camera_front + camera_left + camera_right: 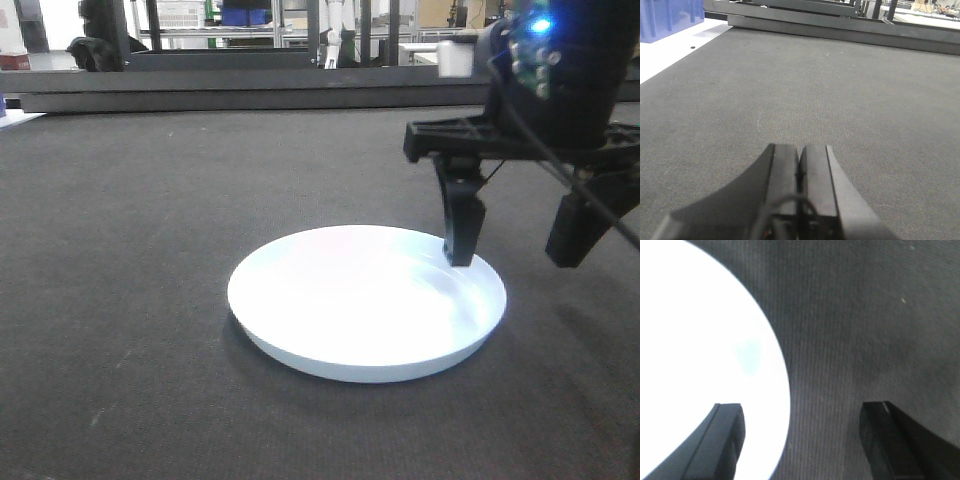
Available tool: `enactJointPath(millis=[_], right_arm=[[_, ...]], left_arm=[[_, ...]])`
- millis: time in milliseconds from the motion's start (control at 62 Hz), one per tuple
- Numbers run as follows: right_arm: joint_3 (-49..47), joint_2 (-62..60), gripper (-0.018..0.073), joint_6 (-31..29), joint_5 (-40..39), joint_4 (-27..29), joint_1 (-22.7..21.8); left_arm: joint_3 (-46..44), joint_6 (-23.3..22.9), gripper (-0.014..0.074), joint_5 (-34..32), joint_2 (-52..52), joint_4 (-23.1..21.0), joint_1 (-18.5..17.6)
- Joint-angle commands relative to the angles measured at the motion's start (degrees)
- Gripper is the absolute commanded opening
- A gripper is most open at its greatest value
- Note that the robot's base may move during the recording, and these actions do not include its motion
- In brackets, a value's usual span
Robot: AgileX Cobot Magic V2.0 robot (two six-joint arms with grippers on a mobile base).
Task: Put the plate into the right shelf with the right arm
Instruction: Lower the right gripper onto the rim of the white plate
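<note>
**White plate on the mat, right claw wide around its rim**

Front view: the plain glossy white round plate [365, 300] lies flat on the dark grey woven mat [120, 250]. The black right gripper [512, 252] hangs low at the right edge of the plate and is wide open. One finger [462, 225] stands inside the rim, and the other is outside the plate, above the mat. Whether the inner finger touches the plate, I cannot tell. Nothing is lifted, so I judge the task to be near its beginning. The grasp is not closed, and lifting, carrying and placing into the right shelf are all left. I cannot recognise this shelf in any view.

Left wrist view: the left gripper [800, 170] has its two black fingers pressed together and holds nothing. It is over bare mat, and the plate does not appear. This view also shows a blue plastic bin [665, 20], far off to the left.

Right wrist view: looking down between the fingers, this camera shows what the front one cannot. The plate's rim passes through the gap, nearer to the inner finger.
</note>
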Motion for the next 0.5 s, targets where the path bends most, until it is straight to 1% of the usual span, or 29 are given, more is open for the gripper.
enactJointPath(millis=[0, 323, 387, 452, 484], right_arm=[[-2.37, -0.38, 0.0578, 0.12, -0.80, -0.02, -0.04], [-2.55, 2.23, 0.0557, -0.03, -1.27, -0.02, -0.04], [-2.55, 2.23, 0.0505, -0.03, -1.01, -0.02, -0.04], [-2.55, 2.23, 0.0423, -0.03, -0.56, -0.02, -0.04], [-2.55, 2.23, 0.0368, -0.03, -0.29, -0.02, -0.04]], left_arm=[[0.59, -0.40, -0.0128, -5.16, -0.59, -0.47, -0.11], [0.59, -0.40, -0.0128, -5.16, -0.59, -0.47, -0.11], [0.59, -0.40, -0.0128, -5.16, -0.59, -0.47, -0.11], [0.59, -0.40, -0.0128, -5.16, -0.59, -0.47, -0.11], [0.59, -0.40, -0.0128, -5.16, -0.59, -0.47, -0.11]])
